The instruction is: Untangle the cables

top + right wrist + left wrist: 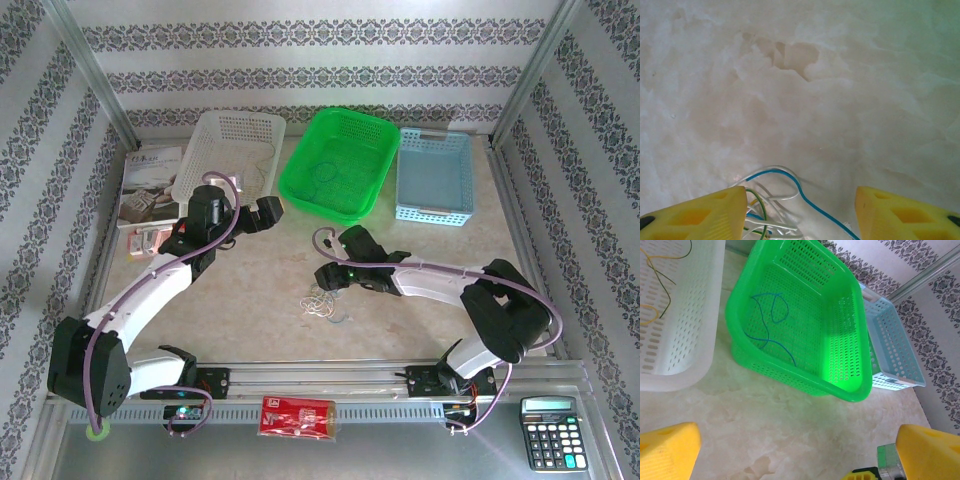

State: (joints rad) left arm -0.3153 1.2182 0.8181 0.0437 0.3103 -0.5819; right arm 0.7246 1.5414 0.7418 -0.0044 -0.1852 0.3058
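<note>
The cables [322, 303] sit knotted on the surface [260, 300] in front of the arms, whitish, blue and green loops together. I have the right gripper [800, 212] low over them, fingers apart with strands between, placed to pinch one loose. A blue strand [772, 325] lies in the green basket [790, 377] and yellow strands [665, 258] in the white basket [690, 355], apparently sorted by colour. The left gripper [797, 455] hangs wide apart and empty beside those baskets.

The whole desk [430, 240] is viewed from above and behind, arm bases at the lower edge. The green basket [350, 150] is shared with the left wrist view, seen steeply downward. The cables [322, 305] are shared with the right wrist view, taken close above the desk.
</note>
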